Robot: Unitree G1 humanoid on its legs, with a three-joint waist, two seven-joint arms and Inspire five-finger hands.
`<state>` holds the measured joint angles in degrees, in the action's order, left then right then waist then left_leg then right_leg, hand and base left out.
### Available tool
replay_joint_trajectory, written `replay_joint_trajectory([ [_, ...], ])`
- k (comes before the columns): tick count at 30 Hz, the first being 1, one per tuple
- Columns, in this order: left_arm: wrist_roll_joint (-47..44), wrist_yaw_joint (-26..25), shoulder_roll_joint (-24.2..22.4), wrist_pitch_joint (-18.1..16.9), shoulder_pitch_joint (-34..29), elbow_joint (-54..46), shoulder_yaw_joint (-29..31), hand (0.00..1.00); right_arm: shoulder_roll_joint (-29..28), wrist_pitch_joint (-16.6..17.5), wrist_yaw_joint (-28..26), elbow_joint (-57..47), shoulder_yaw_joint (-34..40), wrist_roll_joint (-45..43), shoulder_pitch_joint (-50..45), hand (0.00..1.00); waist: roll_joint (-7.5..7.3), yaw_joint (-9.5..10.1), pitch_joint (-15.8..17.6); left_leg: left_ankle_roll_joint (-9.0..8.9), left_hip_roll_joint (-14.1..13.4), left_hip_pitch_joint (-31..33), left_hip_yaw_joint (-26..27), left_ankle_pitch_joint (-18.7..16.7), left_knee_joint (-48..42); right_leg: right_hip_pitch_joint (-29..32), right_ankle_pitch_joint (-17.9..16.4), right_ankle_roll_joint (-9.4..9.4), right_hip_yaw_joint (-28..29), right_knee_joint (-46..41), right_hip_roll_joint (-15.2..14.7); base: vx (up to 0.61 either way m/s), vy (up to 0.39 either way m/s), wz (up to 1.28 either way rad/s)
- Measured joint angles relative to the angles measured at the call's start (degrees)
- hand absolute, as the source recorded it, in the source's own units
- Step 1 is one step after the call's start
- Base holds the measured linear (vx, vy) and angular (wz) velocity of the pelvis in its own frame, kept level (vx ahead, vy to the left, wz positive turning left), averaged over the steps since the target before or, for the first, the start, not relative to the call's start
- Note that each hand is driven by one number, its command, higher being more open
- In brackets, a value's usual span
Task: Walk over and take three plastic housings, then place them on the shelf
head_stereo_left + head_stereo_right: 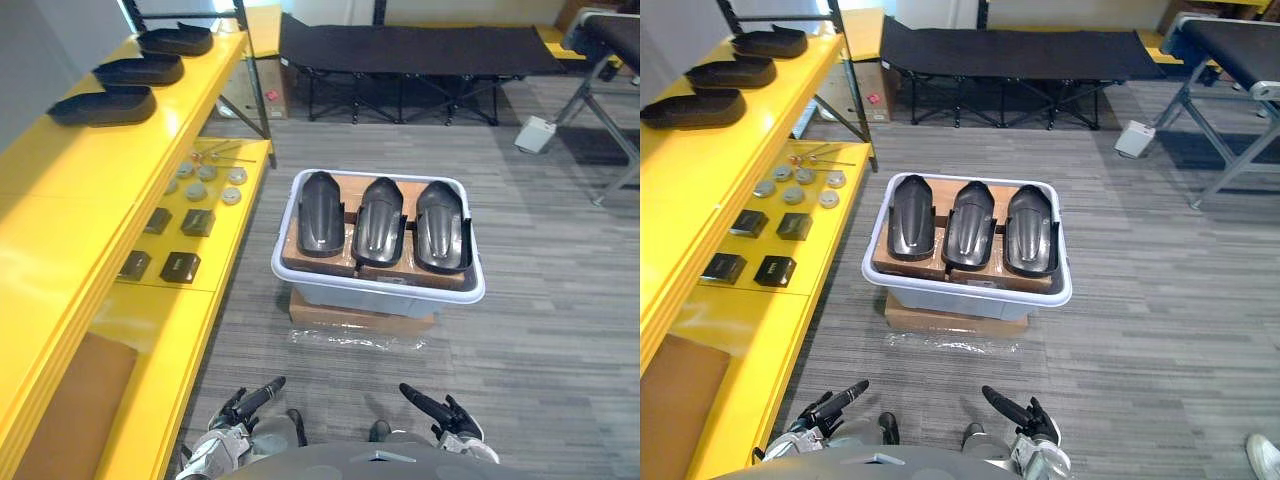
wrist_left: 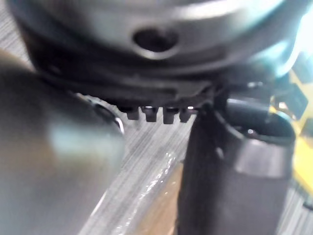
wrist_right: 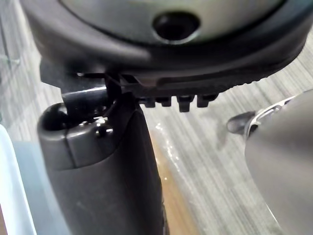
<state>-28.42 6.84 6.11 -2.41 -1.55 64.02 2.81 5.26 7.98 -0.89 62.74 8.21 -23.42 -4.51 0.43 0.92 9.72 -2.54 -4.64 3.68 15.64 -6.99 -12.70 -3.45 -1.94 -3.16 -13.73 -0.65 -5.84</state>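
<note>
Down on the grey floor ahead sits a pale bin (image 1: 380, 289), perched on a cardboard box (image 1: 360, 318). Inside, on cardboard, three black plastic housings lie side by side: left housing (image 1: 320, 213), middle housing (image 1: 381, 220), right housing (image 1: 442, 224). Nobody's touching them! The left hand (image 1: 248, 402) and right hand (image 1: 438, 408) hang low, well short of the bin, fingers stretched forward and relaxed, both holding nothing. Over on the robot's left runs the yellow shelf (image 1: 90, 190), with three more dark housings (image 1: 139, 70) lined up on its upper level. Small black boxes (image 1: 180, 266) and grey discs (image 1: 196, 190) dot the lower level. A black folding cot (image 1: 400, 45) stands beyond.
</note>
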Motion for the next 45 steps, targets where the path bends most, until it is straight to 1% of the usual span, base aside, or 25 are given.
replay_joint_trajectory([
  [4,1.96,0.04,2.54,0.58,1.08,-0.83,-3.02,1.0,-0.63,1.11,-1.51,-0.79,-0.19,0.46,-0.76,1.0,-2.24,-0.74,0.17,1.38,2.06,0.02,-0.62,-0.27,0.45,1.23,-1.33,-2.11,-0.4,-2.6,-2.18,0.16,0.102,-0.01],
  [7,-1.04,-0.33,2.75,1.62,1.74,-1.82,-4.39,1.0,-0.51,1.24,-4.85,-2.66,-1.13,0.03,-1.47,1.0,-2.33,-1.19,-0.07,2.55,2.98,-0.27,-2.17,0.09,1.26,1.04,-1.26,-2.85,-2.15,-4.39,-3.32,0.17,0.1,0.27],
  [9,-3.63,-0.34,2.75,1.64,2.15,-2.98,-4.8,1.0,-0.98,1.24,-6.26,-2.95,-2.57,0.12,-1.05,1.0,-2.16,-1.15,-0.17,2.71,2.56,-0.58,-3.39,0.2,2.02,2.12,-1.22,-2.91,-2.29,-7.77,-3.27,0.1,0.081,0.35],
  [10,-5.03,-0.39,2.66,1.61,2.12,-3.29,-4.9,1.0,-0.76,1.27,-7.52,-3.01,-3.19,0.24,-1.0,1.0,-1.98,-1.18,-0.24,2.76,1.58,-0.98,-4.42,0.24,2.01,3.17,-1.52,-2.86,-2.07,-11.36,-3.03,0.06,0.048,0.36],
  [11,-5.21,-0.5,2.51,1.6,1.89,-3.18,-4.93,1.0,-0.83,1.36,-7.56,-3.4,-3.65,0.21,-1.23,1.0,-2.26,-1.13,-0.45,2.74,0.95,-1.37,-4.95,0.26,1.88,3.32,-2.4,-1.92,-2.23,-12.28,-2.94,0.08,0.034,0.4],
  [12,-5.22,-0.58,3.14,1.29,0.99,-2.93,-4.7,1.0,-1.36,1.36,-7.14,-3.96,-4.59,0.08,-1.42,1.0,-2.66,-0.9,-0.78,2.69,0.28,-1.55,-5.41,0.26,1.84,3.19,-2.24,-2.17,-2.87,-11.33,-3.22,0.06,-0.009,0.25],
  [13,-5.22,-0.67,3.5,1.18,0.64,-2.53,-4.52,1.0,-1.7,1.36,-7.12,-4.19,-4.78,0.07,-1.36,1.0,-3.21,-0.69,-1.03,2.47,-0.15,-1.64,-5.66,0.33,1.82,3.19,-2.03,-2.48,-3.56,-10.28,-3.33,0.06,-0.084,0.17],
  [15,-5.22,-1.83,4.05,0.84,-1.3,-1.85,-3.4,1.0,-2.68,1.4,-6.56,-5.65,-6.1,-0.05,-1.31,1.0,-5.12,0.0,-1.79,1.02,-1.08,-1.68,-6.17,0.28,1.58,3.29,-0.04,-4.27,-4.95,-6.42,-3.7,0.03,-0.185,0.07],
  [16,-5.36,-2.28,4.04,0.06,-1.81,-1.63,-2.76,1.0,-3.06,1.47,-6.08,-6.48,-6.64,-0.02,-1.38,1.0,-5.99,0.33,-1.68,0.15,-0.99,-1.68,-6.44,-0.13,1.12,3.41,2.89,-4.01,-5.05,-6.03,-4.05,0.01,-0.224,0.17],
  [17,-6.94,-2.6,3.86,-0.25,-2.39,-1.56,-2.0,1.0,-3.48,1.54,-5.41,-6.74,-6.65,0.11,-1.34,1.0,-6.36,0.46,-1.51,-1.14,-1.26,-1.49,-6.91,-0.95,0.12,2.62,1.14,-3.32,-5.43,-5.86,-4.19,-0.01,-0.228,0.17],
  [19,-7.35,-2.13,3.49,-0.64,-2.81,-1.61,-1.63,1.0,-3.42,1.61,-4.36,-9.04,-6.51,-0.09,-1.62,1.0,-6.1,0.35,-1.36,-2.44,-2.64,0.39,-6.2,-2.07,-2.91,1.48,-0.94,-2.43,-7.98,-3.62,-3.35,-0.05,-0.216,0.15],
  [20,-6.11,-1.99,3.1,-1.22,-2.35,-1.58,-1.23,1.0,-2.67,1.75,-3.43,-11.73,-6.31,-0.31,-2.04,1.0,-4.17,0.14,-0.08,-2.56,-4.45,1.17,-3.93,-3.05,-4.55,1.38,-1.1,-2.17,-9.38,-3.26,-2.6,-0.13,-0.137,0.19],
  [22,-4.65,-1.63,2.27,-0.97,-2.66,-1.66,-1.37,1.0,-2.07,2.27,-1.49,-16.36,-4.84,-0.48,-4.33,1.0,-3.05,-0.35,0.15,-3.08,-5.0,1.3,-2.3,-2.62,-2.73,1.9,-1.14,-2.1,-10.07,-3.82,-2.25,-0.09,-0.063,0.25],
  [23,-4.92,-1.37,2.15,-0.78,-3.15,-2.32,-1.27,1.0,-2.29,2.43,-0.07,-19.42,-4.34,-0.43,-5.97,1.0,-3.08,-0.28,0.19,-3.21,-4.88,1.29,-2.16,-1.96,-1.63,2.48,-1.15,-2.09,-10.11,-4.26,-2.39,-0.01,-0.005,0.15],
  [25,-4.07,-1.2,2.8,0.1,-3.31,-3.65,-1.31,1.0,-2.59,2.48,2.52,-23.44,-4.16,-0.09,-6.99,1.0,-3.57,-0.26,0.47,-3.21,-4.67,1.2,-1.9,-1.26,-0.93,2.73,-1.12,-2.09,-10.04,-4.31,-2.61,-0.01,0.01,-0.02],
  [28,-1.28,-1.32,4.43,0.02,-3.23,-5.18,-1.41,1.0,-2.9,2.89,4.79,-29.01,-3.01,-1.97,-8.11,1.0,-5.89,-0.4,0.64,-3.08,-4.25,1.76,-1.23,-1.14,-0.89,3.57,-0.6,-2.5,-9.57,-4.08,-3.07,-0.01,0.045,-0.07],
  [29,-0.82,-1.33,5.26,0.2,-3.26,-5.57,-1.49,1.0,-2.99,3.07,5.43,-30.62,-1.87,-1.85,-8.08,1.0,-6.68,-0.63,0.7,-3.05,-4.01,1.84,-0.95,-1.12,-0.95,3.57,-0.16,-3.1,-9.47,-3.74,-3.33,0.02,0.067,-0.05],
  [30,-0.68,-1.34,5.29,0.29,-3.3,-5.69,-1.51,1.0,-2.99,3.1,5.79,-31.37,-1.34,-1.78,-8.1,1.0,-7.0,-0.66,0.61,-3.05,-3.93,1.85,-0.58,-1.13,-1.12,3.55,0.25,-3.09,-9.38,-3.41,-3.42,0.03,0.079,-0.11],
  [32,-0.4,-1.36,5.84,1.27,-3.46,-6.18,-1.49,1.0,-2.98,3.59,6.61,-32.86,0.26,-1.85,-8.01,1.0,-7.65,-0.6,0.2,-3.04,-3.93,1.81,0.83,-1.13,-1.33,3.5,2.0,-4.09,-8.59,-2.0,-3.43,0.03,0.081,-0.2],
  [34,-0.16,-1.37,5.92,1.54,-3.47,-6.19,-1.41,1.0,-2.98,3.04,7.18,-33.78,0.86,-1.84,-8.06,1.0,-7.64,-0.76,0.22,-3.02,-4.04,1.72,1.3,-1.14,-1.58,3.53,2.9,-4.19,-8.13,-1.86,-3.42,0.01,0.066,-0.12],
  [37,1.85,-1.46,5.99,1.73,-3.5,-6.36,-0.81,1.0,-2.97,0.71,7.82,-34.25,3.34,-2.39,-8.04,1.0,-7.6,-0.9,0.23,-3.0,-4.34,1.67,1.91,-1.16,-1.95,3.42,4.49,-4.46,-7.77,-1.13,-3.17,-0.01,0.049,-0.09],
  [39,2.36,-1.43,5.93,1.68,-4.01,-6.75,0.32,1.0,-2.97,-1.58,8.13,-36.37,7.55,-2.81,-8.27,1.0,-7.58,-1.13,0.24,-3.0,-4.6,1.43,2.21,-1.16,-1.83,3.43,5.51,-4.57,-7.46,-0.89,-2.91,-0.03,0.041,-0.09],
  [41,2.4,-1.36,5.93,1.68,-4.81,-7.42,0.74,1.0,-2.93,-2.45,8.22,-38.55,11.11,-2.87,-8.29,1.0,-7.59,-1.19,0.21,-2.99,-4.66,0.7,2.97,-1.15,-1.07,3.42,6.1,-4.51,-6.54,-0.72,-2.77,-0.07,0.033,-0.22],
  [42,4.18,-1.16,5.9,1.67,-5.93,-8.16,2.06,1.0,-2.36,-2.75,8.22,-41.39,14.86,-4.12,-8.31,1.0,-7.64,-1.29,0.04,-2.97,-4.67,-0.2,3.81,-1.14,-0.05,3.4,6.75,-4.29,-5.85,-0.14,-2.54,-0.09,0.018,-0.3],
  [45,6.12,-1.06,5.98,1.97,-7.1,-8.14,2.72,1.0,-0.36,-3.68,8.5,-43.13,17.67,-4.51,-8.25,1.0,-7.96,-2.24,-0.32,-2.89,-4.66,-0.73,4.27,-1.09,0.75,3.45,6.79,-4.25,-4.79,-0.14,-2.44,-0.09,-0.001,-0.15],
])
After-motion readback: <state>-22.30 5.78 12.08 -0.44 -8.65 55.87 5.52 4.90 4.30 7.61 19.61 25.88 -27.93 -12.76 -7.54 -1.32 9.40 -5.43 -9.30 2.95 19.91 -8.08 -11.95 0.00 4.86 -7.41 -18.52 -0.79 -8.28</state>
